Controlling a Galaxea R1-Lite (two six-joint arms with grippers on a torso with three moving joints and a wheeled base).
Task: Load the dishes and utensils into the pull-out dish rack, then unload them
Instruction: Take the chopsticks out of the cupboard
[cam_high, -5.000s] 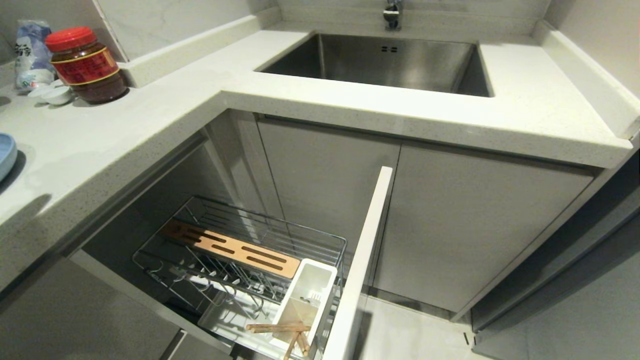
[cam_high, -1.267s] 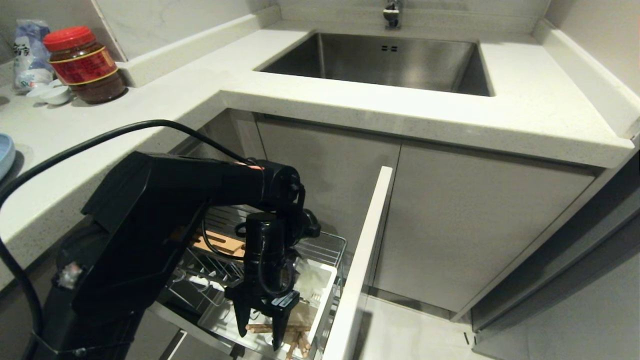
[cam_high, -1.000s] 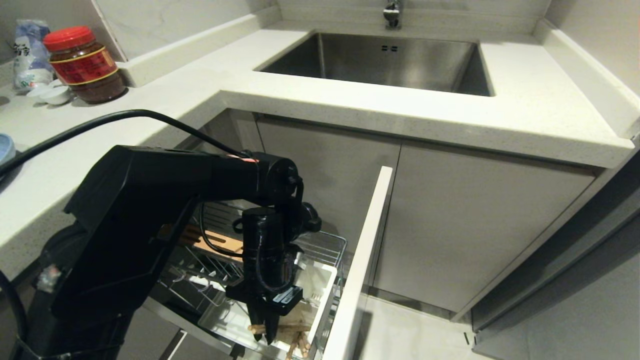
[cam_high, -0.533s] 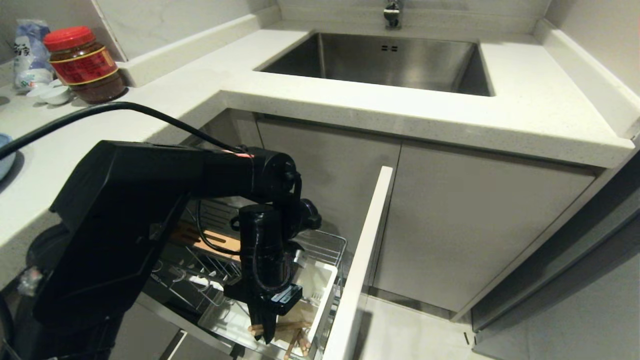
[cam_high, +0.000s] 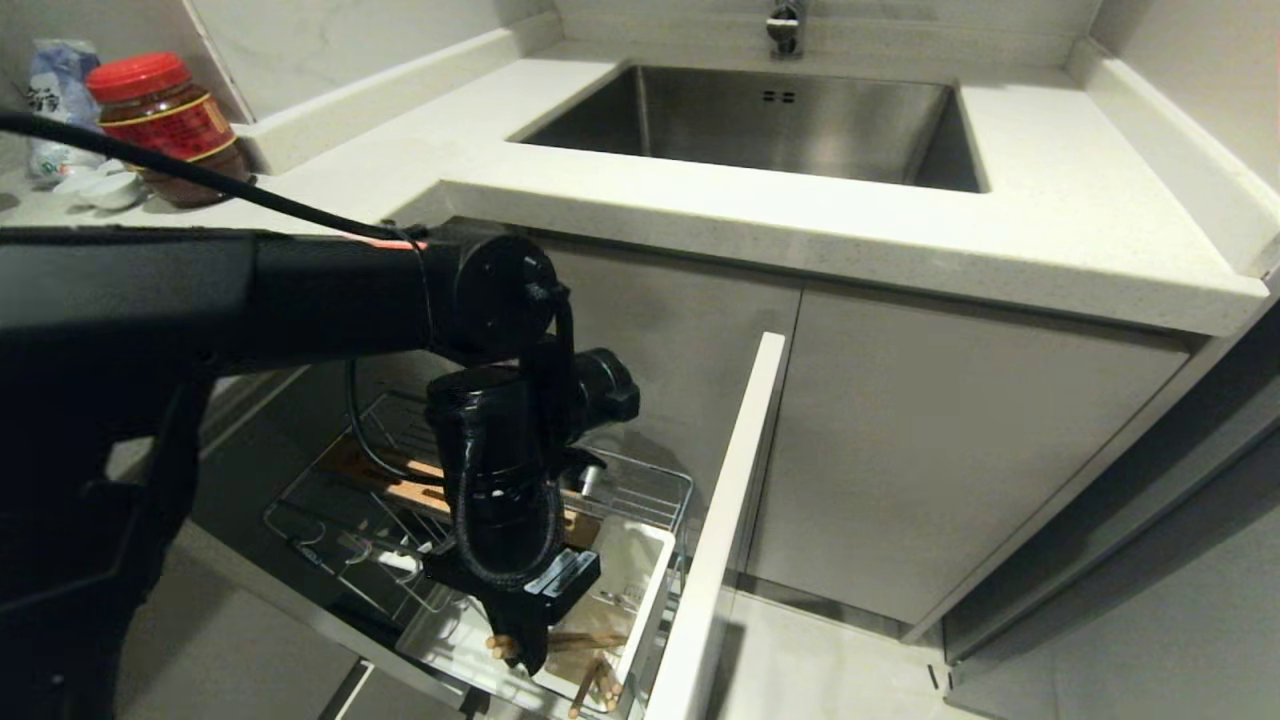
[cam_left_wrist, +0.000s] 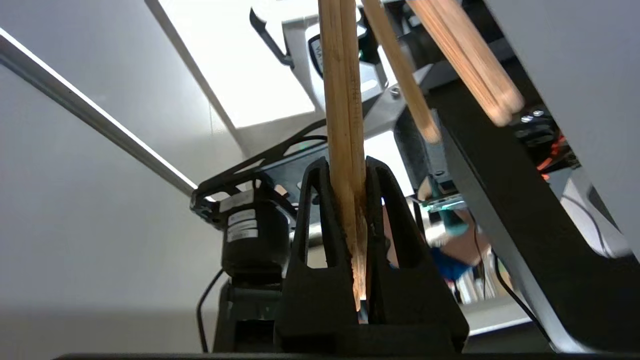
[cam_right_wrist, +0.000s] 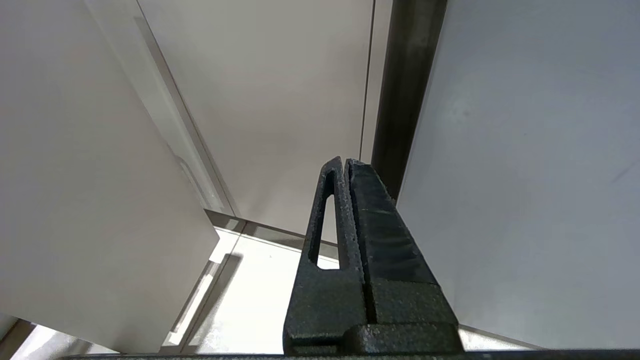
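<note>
down over the rack, the left claw points at the white box at the rack's front corner, beside the front panel. its jaws are pinched tight on two chopsticks, held side by side between the fingers; in the wrist view the sticks run straight out past the tips. more chopsticks lie loose in the box, their ends poking over its near rim. the orange wooden bar sits across the rack behind the arm, and the wire prongs toward the rack's left edge are bare.

the right claw is parked low with its jaws pressed together, holding nothing, facing cabinet doors.

on the worktop, the sink is at the back edge, and a red-lidded jar stands at the far left corner beside small white dishes.
</note>
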